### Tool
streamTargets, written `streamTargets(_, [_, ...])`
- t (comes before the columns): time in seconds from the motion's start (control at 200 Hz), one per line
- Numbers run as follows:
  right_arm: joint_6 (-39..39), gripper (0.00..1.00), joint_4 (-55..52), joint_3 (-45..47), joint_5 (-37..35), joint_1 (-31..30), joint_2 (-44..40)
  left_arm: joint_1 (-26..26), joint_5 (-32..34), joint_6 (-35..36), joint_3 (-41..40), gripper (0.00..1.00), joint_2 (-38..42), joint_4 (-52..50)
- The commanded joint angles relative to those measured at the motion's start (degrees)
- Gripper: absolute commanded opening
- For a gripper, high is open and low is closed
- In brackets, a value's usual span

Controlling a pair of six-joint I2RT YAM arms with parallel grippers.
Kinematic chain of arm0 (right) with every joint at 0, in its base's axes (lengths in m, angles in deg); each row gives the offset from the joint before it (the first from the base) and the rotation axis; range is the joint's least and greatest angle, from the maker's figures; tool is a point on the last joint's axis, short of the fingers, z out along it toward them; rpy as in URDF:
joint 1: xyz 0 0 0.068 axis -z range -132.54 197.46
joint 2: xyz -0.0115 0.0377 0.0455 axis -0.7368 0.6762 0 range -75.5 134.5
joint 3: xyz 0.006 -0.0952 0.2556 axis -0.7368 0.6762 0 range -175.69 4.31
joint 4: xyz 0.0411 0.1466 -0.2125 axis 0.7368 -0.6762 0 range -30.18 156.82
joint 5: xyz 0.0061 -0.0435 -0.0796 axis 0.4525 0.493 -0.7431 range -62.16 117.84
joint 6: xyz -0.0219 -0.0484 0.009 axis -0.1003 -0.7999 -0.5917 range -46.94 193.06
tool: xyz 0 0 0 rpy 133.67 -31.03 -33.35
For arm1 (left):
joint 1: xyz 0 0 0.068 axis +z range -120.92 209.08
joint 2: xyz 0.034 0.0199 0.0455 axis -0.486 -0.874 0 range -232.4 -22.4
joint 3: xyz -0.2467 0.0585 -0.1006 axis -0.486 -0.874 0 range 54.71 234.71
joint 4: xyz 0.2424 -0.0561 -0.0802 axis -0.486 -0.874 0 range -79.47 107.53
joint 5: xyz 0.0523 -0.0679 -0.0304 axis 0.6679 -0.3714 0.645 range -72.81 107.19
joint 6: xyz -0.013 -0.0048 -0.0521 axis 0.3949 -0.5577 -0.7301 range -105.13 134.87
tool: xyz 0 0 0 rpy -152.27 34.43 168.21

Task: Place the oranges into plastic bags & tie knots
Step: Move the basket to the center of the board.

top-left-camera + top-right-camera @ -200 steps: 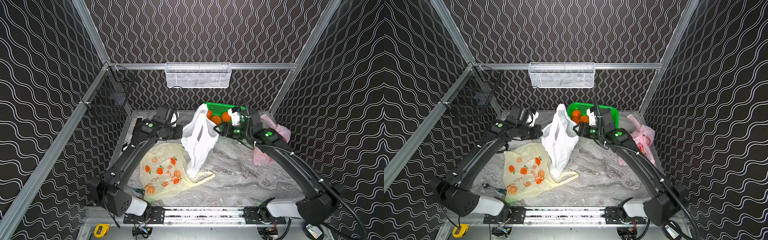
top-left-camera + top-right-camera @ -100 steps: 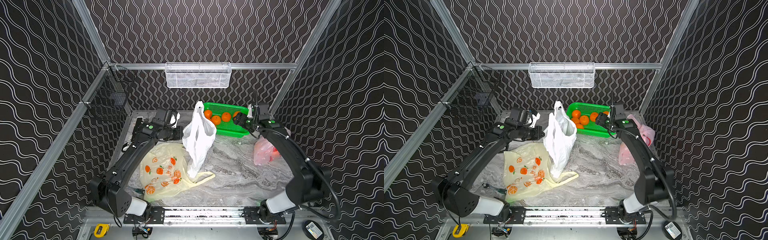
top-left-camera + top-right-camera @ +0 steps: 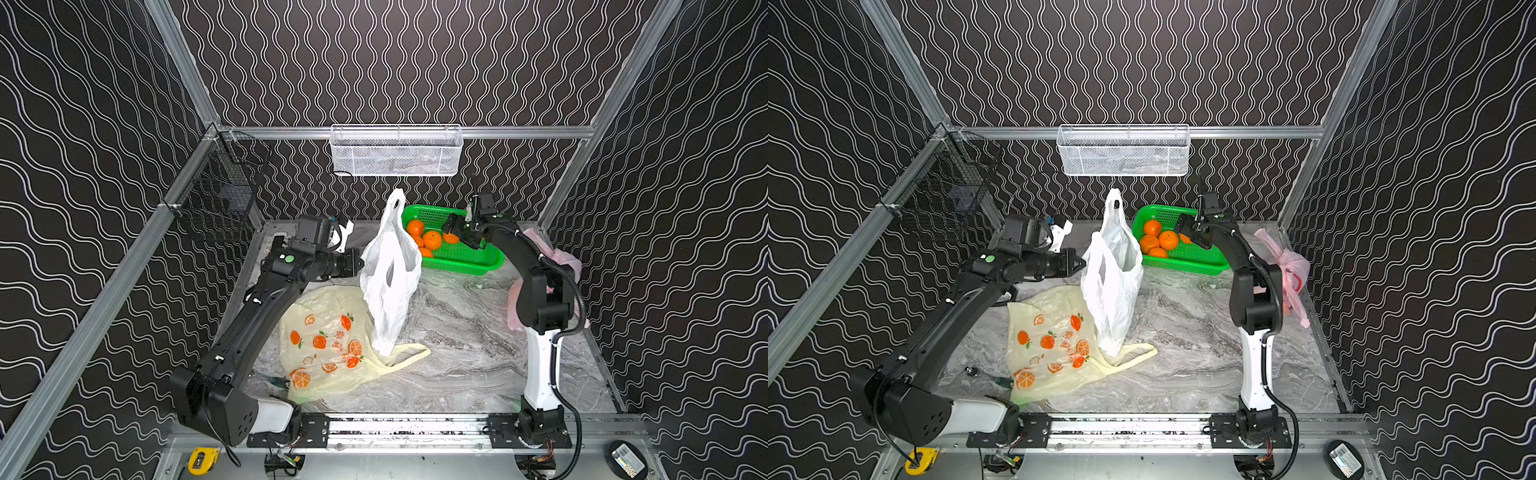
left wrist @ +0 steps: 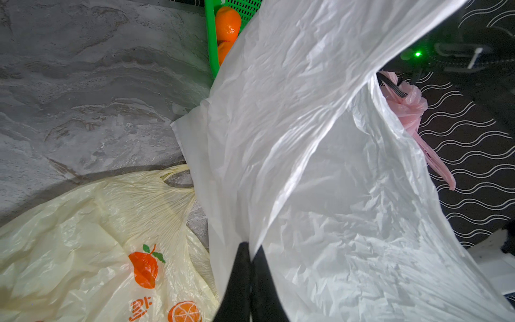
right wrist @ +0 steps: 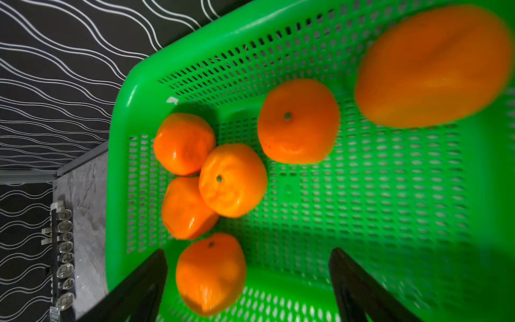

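Right wrist cam: right gripper (image 5: 248,251) was open over oranges (image 5: 232,179); shd drop low & squeeze soft; left gripper (image 4: 252,246) pinched white bag (image 4: 306,139).

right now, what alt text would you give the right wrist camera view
Six oranges lie in a green perforated basket, seen close from above; three are bunched together and one looks large and blurred. Two black fingers stand wide apart over the basket, holding nothing, with one orange in line with the gap between them.
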Motion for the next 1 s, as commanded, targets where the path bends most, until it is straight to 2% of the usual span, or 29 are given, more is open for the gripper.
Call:
streamTargets(0.0, [0.59,0.92,-2.34,-4.51,0.60,-0.62,3.83,0.35,-0.41,0.74,-0.28,0.00,0.34,1.03])
streamTargets(0.1, [0.95,0.92,-6.01,-5.63,-4.72,-1.23,4.24,0.37,-0.35,0.69,-0.33,0.00,0.47,0.91])
streamTargets(0.235, [2.12,0.93,-4.67,3.54,-14.19,-0.10,-1.34,0.36,0.86,1.07,-0.41,0.00,0.76,0.40])
streamTargets(0.275, [1.83,0.97,-4.25,5.79,-15.59,0.92,-2.71,0.35,1.10,1.17,-0.58,0.00,0.80,0.39])
streamTargets(0.335, [0.89,1.00,-4.58,7.63,-16.10,2.69,-3.79,0.35,1.16,1.42,-0.81,0.00,0.86,0.48])
streamTargets(0.555, [-1.56,1.00,-7.22,10.39,-17.43,9.83,-6.19,0.35,1.73,1.44,-1.35,0.00,0.92,0.84])
streamTargets(0.726, [-1.51,1.00,-10.92,9.70,-20.96,12.81,-8.60,0.35,5.85,1.18,-0.43,0.00,0.70,-1.51])
streamTargets(0.801, [-3.19,1.00,-6.53,12.66,-16.51,12.39,-12.62,0.35,5.13,1.31,-0.49,0.00,0.44,-0.98])
streamTargets(0.876, [-4.86,1.00,4.25,19.97,-4.55,11.60,-17.11,0.44,1.64,1.15,-0.79,0.00,0.17,1.28])
streamTargets(0.921, [-5.21,1.00,7.17,22.05,1.30,10.65,-17.94,0.44,-0.09,1.04,-0.56,0.00,-0.18,2.42])
streamTargets(0.991, [-6.93,1.00,6.71,20.58,2.34,7.47,-16.91,0.54,-2.13,0.75,0.15,0.00,-0.79,3.51])
